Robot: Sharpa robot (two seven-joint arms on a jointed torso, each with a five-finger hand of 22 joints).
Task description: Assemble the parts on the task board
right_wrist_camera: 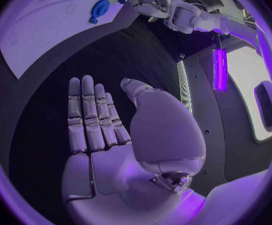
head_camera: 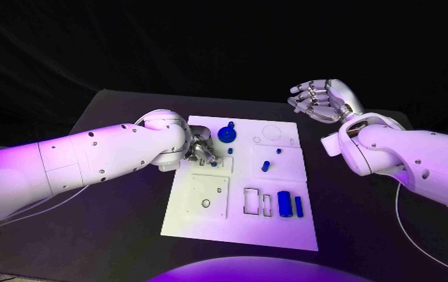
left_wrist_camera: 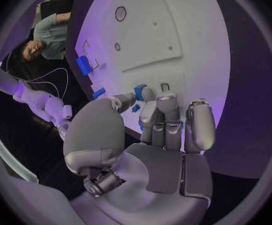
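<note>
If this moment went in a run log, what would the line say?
left hand: on board, fingers at a blue part | right hand: open, off board | task: unfinished

The task board (head_camera: 196, 220) is a white rectangular plate lying flat in the middle of the head view, its long side running from upper centre toward the lower edge. A round blue part (head_camera: 228, 133) sits near its upper edge. A small blue part (head_camera: 256, 140) lies just below that, and another small blue piece (head_camera: 266, 165) rests near the board's centre. Two upright-lying blue bars (head_camera: 283, 204) and (head_camera: 299, 206) lie side by side in the lower right area, beside outlined rectangular recesses (head_camera: 253, 201).
</note>
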